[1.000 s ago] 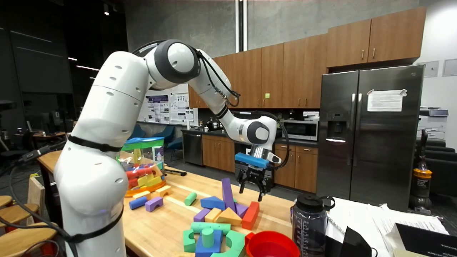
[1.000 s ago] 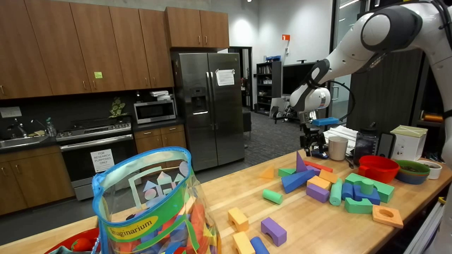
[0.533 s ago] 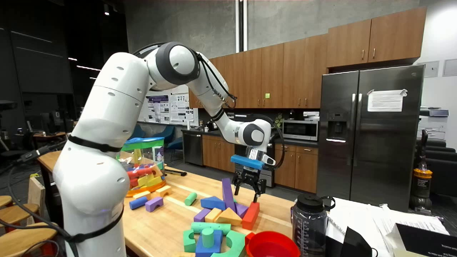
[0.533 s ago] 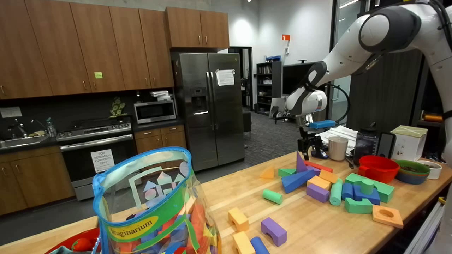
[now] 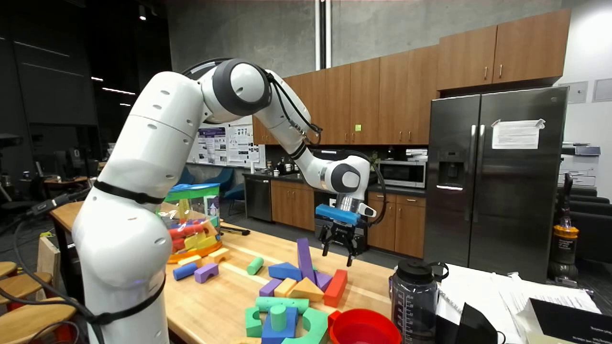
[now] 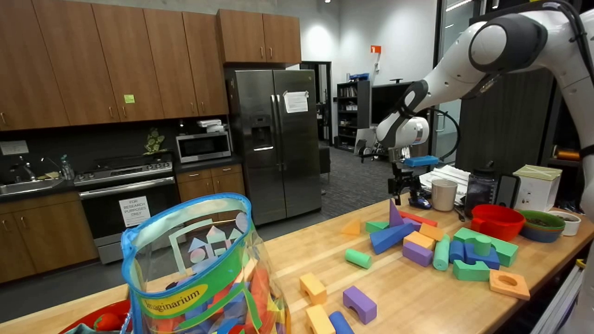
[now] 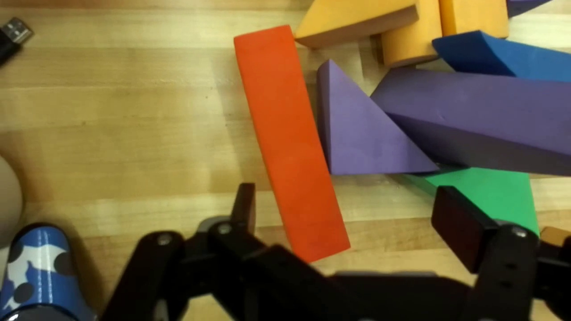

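My gripper (image 5: 337, 258) is open and empty above the table. In the wrist view the jaws (image 7: 348, 203) stand wide apart over the near end of a long red block (image 7: 292, 142), which lies flat on the wood. Nothing is touched. A purple triangle (image 7: 366, 129) lies beside the red block. A long purple block (image 7: 482, 111) leans by it, over a green block (image 7: 499, 191) that lies under the right finger. An orange wedge (image 7: 352, 20) touches the red block's far end. The gripper (image 6: 408, 199) and red block (image 6: 419, 218) also show in an exterior view.
A dark bottle (image 5: 414, 301), red bowl (image 5: 366, 327) and mug (image 6: 444, 195) stand near the blocks. A blue patterned object (image 7: 40, 263) lies left of the gripper. A clear bag of blocks (image 6: 209, 287) stands at the far end. A green cylinder (image 6: 358, 258) lies between.
The gripper dipped down toward the red block half a second ago and has since risen again and shifted back. It stays open. The blocks have not moved.
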Tool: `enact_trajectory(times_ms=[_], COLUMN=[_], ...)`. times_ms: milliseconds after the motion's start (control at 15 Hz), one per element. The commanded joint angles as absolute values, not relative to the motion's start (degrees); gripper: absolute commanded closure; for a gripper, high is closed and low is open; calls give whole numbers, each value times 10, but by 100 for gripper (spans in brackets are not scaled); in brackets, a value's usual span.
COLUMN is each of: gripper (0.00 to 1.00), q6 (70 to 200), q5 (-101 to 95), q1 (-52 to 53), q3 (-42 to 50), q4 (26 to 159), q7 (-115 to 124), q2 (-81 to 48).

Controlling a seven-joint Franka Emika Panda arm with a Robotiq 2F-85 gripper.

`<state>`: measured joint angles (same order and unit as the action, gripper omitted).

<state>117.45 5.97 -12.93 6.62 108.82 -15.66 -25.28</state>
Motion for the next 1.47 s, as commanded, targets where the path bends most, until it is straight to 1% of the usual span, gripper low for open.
enact_trajectory(times_ms=[0,800,1400], gripper=[0,0,0], q6=[1182,1181,1254], q5=[84,115,106], q1=[-141,-141,-140], q3=[56,49,51], q4=[1082,1105,1099], q7=[-163,-168,-167], q2=[-254,-271,-272])
